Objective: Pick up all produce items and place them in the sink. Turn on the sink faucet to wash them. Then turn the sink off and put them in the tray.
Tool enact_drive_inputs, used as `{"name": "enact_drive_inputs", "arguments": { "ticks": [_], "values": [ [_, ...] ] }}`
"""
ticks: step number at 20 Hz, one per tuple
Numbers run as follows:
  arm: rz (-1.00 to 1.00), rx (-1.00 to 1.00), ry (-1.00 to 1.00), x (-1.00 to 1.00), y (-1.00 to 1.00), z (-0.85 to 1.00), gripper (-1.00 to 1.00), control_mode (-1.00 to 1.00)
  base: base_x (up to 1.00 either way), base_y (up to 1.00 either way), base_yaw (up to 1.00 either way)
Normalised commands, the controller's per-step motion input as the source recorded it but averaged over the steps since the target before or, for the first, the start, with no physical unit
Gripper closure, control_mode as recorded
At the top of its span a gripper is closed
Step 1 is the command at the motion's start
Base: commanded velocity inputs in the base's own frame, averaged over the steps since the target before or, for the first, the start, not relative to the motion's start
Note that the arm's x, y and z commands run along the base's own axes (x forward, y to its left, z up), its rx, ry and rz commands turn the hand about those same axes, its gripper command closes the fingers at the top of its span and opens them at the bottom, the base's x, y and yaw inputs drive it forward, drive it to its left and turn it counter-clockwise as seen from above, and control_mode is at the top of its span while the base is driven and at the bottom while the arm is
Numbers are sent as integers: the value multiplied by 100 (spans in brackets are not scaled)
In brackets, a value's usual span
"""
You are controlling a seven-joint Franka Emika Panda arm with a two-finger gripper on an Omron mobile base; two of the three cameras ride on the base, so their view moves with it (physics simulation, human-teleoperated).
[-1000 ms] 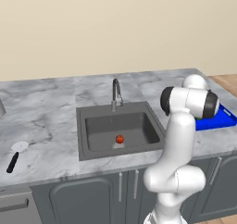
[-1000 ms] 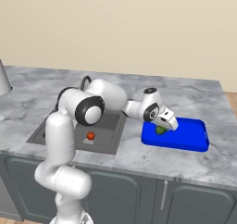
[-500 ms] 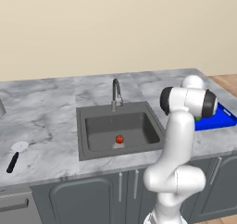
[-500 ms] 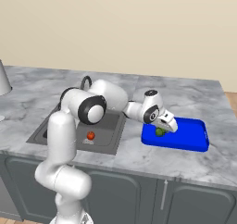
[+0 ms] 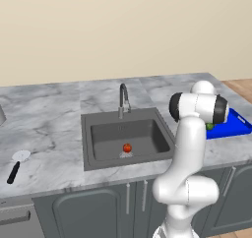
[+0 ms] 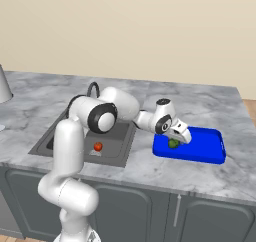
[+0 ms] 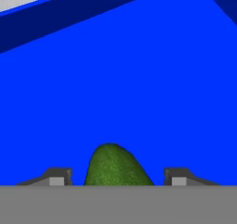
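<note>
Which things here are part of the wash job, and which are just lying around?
Part of the job:
- green produce item, in the tray between the gripper's open jaws
- blue tray
- red tomato in the sink
- faucet

Lying around:
- black-handled utensil on the counter, left of the sink

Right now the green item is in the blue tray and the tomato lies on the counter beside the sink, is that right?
Not quite. The tomato lies inside the sink, near the drain, as the left base view shows. The green item is indeed in the tray.
</note>
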Motion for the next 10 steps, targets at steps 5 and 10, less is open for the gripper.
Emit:
{"name": "enact_drive_inputs", "arguments": {
  "ticks": [5, 10],
  "values": [
    [0, 0, -5, -2, 0, 22, -100, -100, 0, 0, 0],
    [0, -5, -9, -18, 15, 52, -100, -100, 0, 0, 0]
  ]
}}
